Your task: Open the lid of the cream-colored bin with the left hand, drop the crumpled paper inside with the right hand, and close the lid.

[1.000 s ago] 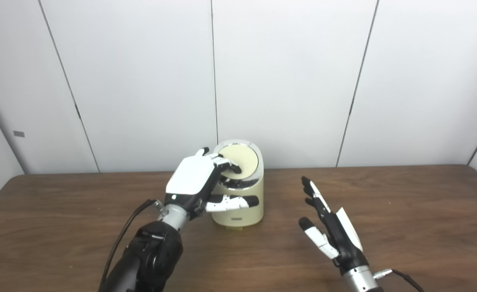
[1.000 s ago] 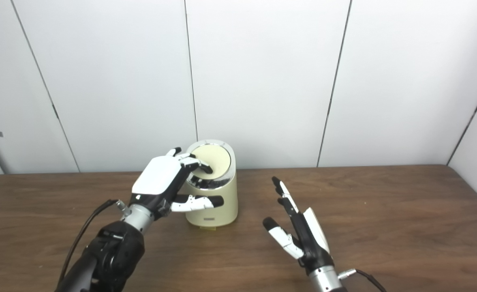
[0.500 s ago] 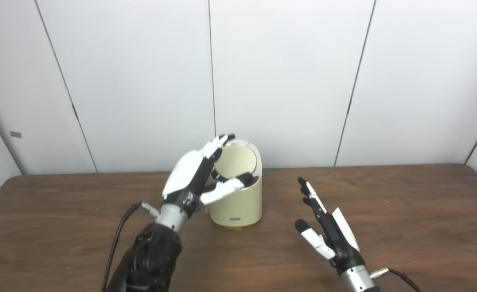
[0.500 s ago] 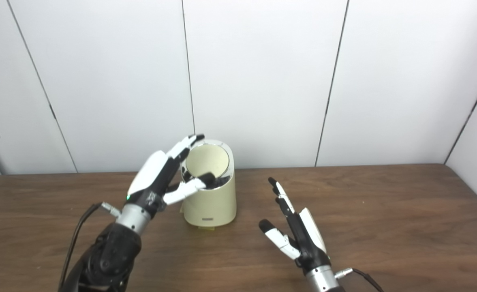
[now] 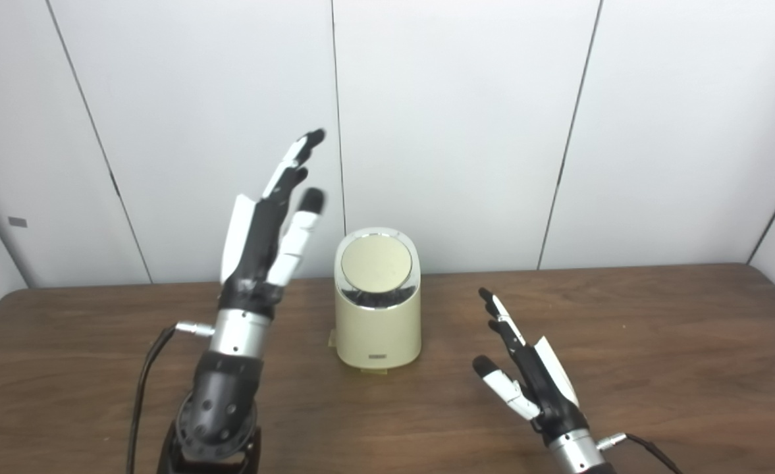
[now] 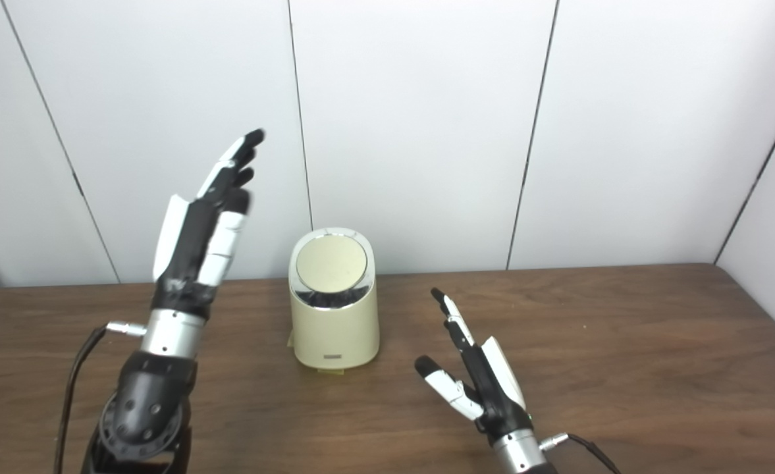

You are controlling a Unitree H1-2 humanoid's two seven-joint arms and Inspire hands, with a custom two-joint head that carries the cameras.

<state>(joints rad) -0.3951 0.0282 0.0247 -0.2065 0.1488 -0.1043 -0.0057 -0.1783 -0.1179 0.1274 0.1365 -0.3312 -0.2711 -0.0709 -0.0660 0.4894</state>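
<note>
The cream-colored bin (image 5: 378, 326) stands upright at the back middle of the brown table (image 5: 657, 342). Its round lid (image 5: 376, 263), ringed in chrome, lies shut and tilted toward me. My left hand (image 5: 263, 230) is raised well above the table, left of the bin and apart from it, fingers straight and spread, open and holding nothing. My right hand (image 5: 531, 382) hovers low over the table, right of and in front of the bin, palm turned left, open and holding nothing. No crumpled paper shows in either view.
A white panelled wall (image 5: 459, 131) rises directly behind the bin. Black cables run from both wrists, the left one (image 5: 147, 368) hanging down to the table's front edge.
My left hand has let go of the lid and risen up and to the left with fingers straightened. The lid, pushed in a moment ago, now sits shut. The right hand has hardly moved.
</note>
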